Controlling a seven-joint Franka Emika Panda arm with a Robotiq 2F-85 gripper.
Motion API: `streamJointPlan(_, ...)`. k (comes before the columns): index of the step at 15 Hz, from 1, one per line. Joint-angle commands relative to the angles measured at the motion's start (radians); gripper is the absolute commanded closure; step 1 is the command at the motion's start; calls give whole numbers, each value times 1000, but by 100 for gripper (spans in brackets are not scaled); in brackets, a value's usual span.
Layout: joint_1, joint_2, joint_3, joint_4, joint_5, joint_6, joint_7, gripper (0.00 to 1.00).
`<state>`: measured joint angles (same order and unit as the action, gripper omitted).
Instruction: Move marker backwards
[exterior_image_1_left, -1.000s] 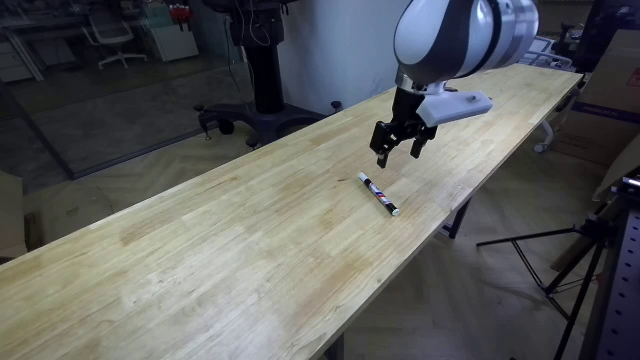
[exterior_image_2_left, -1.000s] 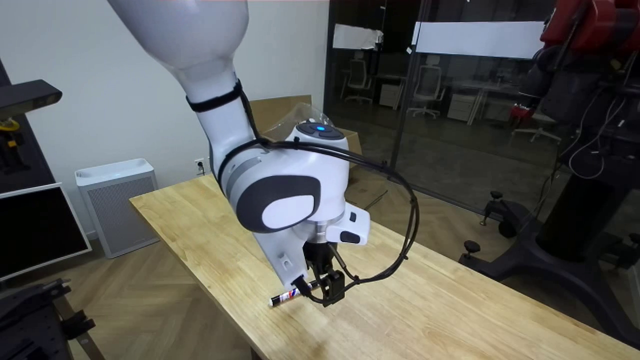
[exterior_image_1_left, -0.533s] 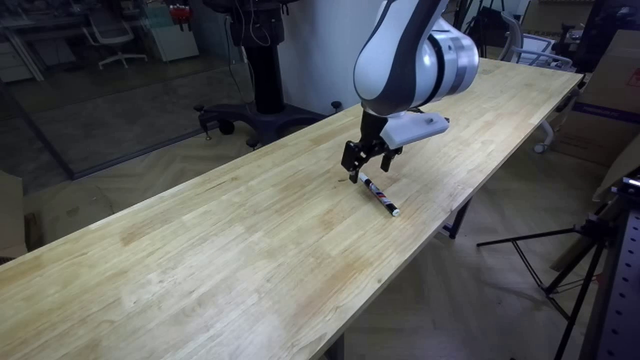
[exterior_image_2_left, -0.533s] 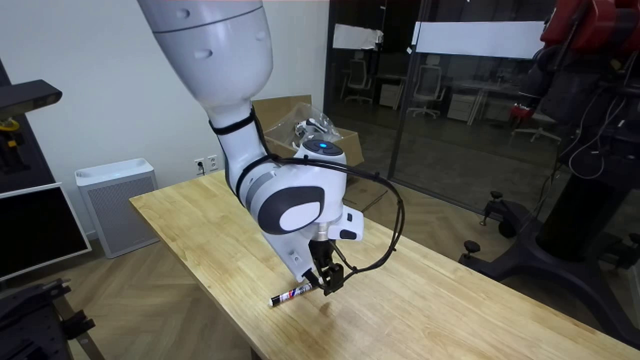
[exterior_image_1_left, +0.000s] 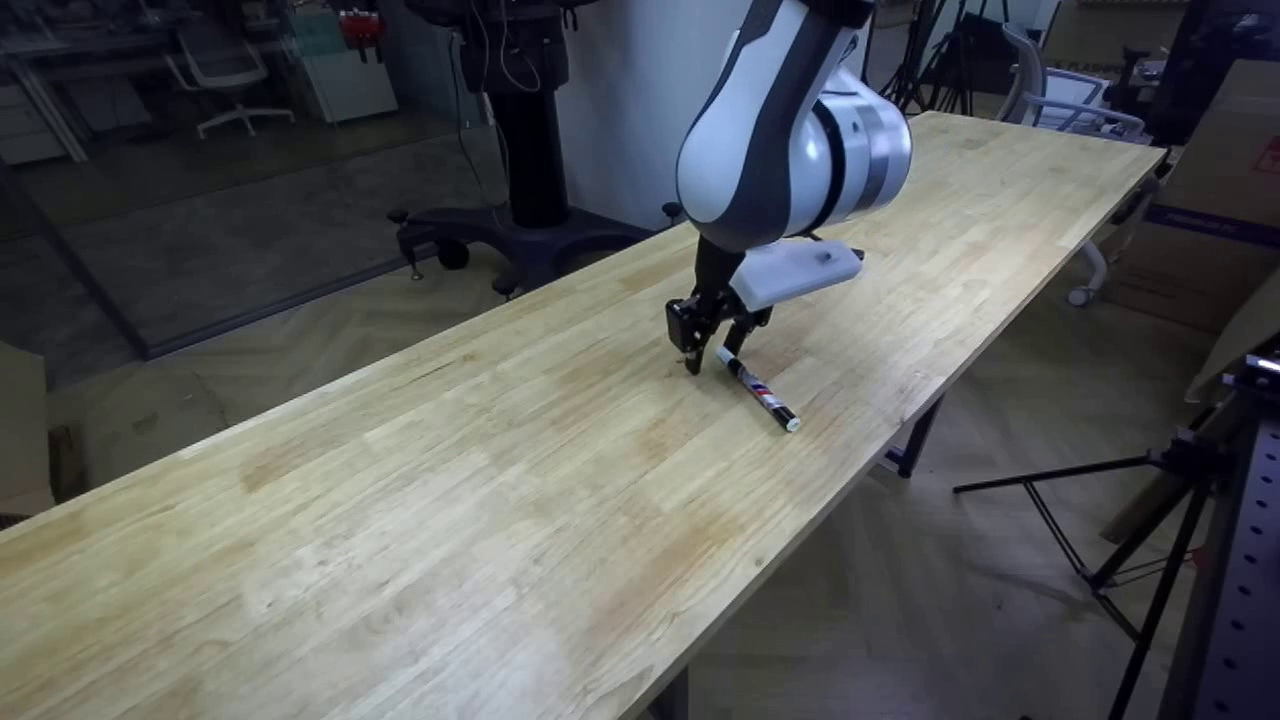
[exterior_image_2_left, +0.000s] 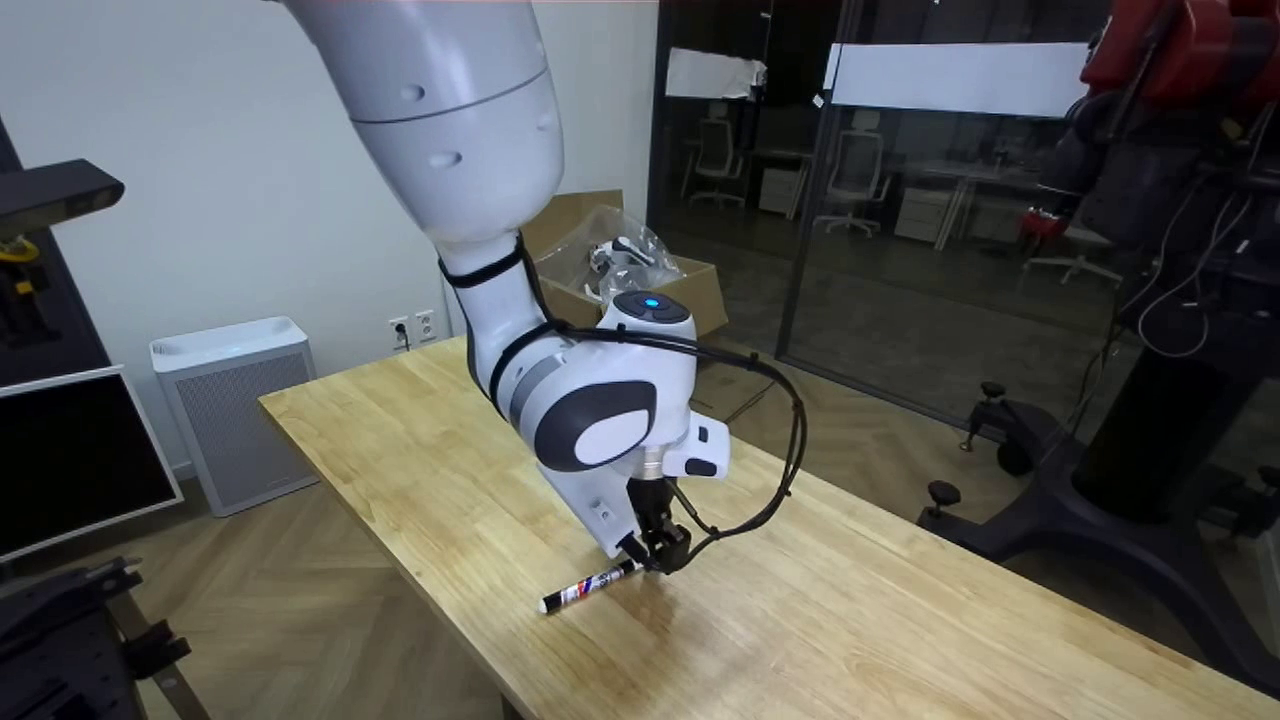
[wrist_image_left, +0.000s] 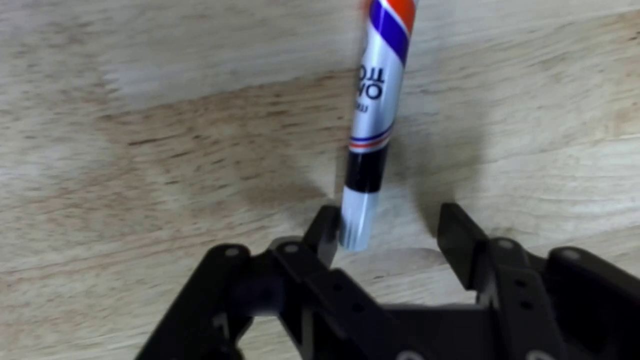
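Long pale wooden table (exterior_image_1_left: 470, 480): position unchanged in both exterior views.
White robot arm with dark grey panels (exterior_image_2_left: 600, 415): lower than half a second ago in both exterior views.
Black two-fingered gripper (wrist_image_left: 390, 227): brought down close to the table; jaws parted, gap seemingly narrower than before; nothing gripped.
Thin black-and-white marker with red and blue bands (exterior_image_1_left: 758, 389): flat on the table's right-hand side in an exterior view, unmoved; backward shift not yet made.
White end cap (wrist_image_left: 358, 217): between left finger (wrist_image_left: 324, 235) and right finger (wrist_image_left: 459, 245) in the wrist view; touching the left or just beside it, cannot tell which; apart from the right.
Grip on the cap: alignment appears near complete, closing probably next; holding only the end may let the marker pivot.
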<state>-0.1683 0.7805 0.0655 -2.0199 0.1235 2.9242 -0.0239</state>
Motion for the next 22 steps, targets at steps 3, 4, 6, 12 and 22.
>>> streamJointPlan(3,26,8,-8,22,11,8,33,88)
streamJointPlan(4,28,6,-8,22,12,7,34,95)
streamJointPlan(6,31,2,-9,20,14,2,35,98)
streamJointPlan(12,37,-26,-34,7,7,-11,31,96)
streamJointPlan(22,-17,-70,-107,142,-39,-192,-28,96)
